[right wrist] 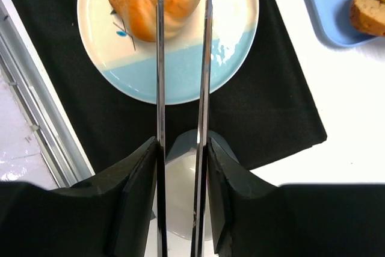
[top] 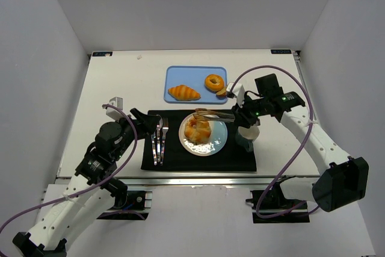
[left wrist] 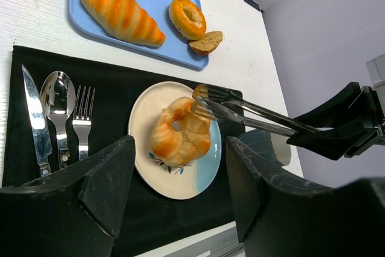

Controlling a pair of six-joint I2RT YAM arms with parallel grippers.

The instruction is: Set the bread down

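Right gripper [right wrist: 180, 161] jaws clamped thin metal tongs [right wrist: 159, 58], tips over golden twisted bread roll [top: 197, 128] on white-blue plate [left wrist: 192, 179]. Left gripper [top: 144, 126] jaws stood wide, empty. Recommended: loosen gently, lift straight.

This is a robot lab, not a real kitchen. Plain white walls [top: 36, 58] stand close on three sides of a white bench [top: 120, 82], like a box. Two robot arms, the left arm [top: 99, 161] and the right arm [top: 313, 139], are fixed at the near edge, by a metal rail [top: 180, 179]. Purple cables [top: 264, 67] loop from them. The food part looks like a pretend dinner: a black mat [top: 240, 157] with a plate [top: 216, 142] and cutlery [top: 159, 139], and a blue tray [top: 177, 73] of bread [top: 183, 92]. The right arm holds tongs [top: 213, 113] over the plate.
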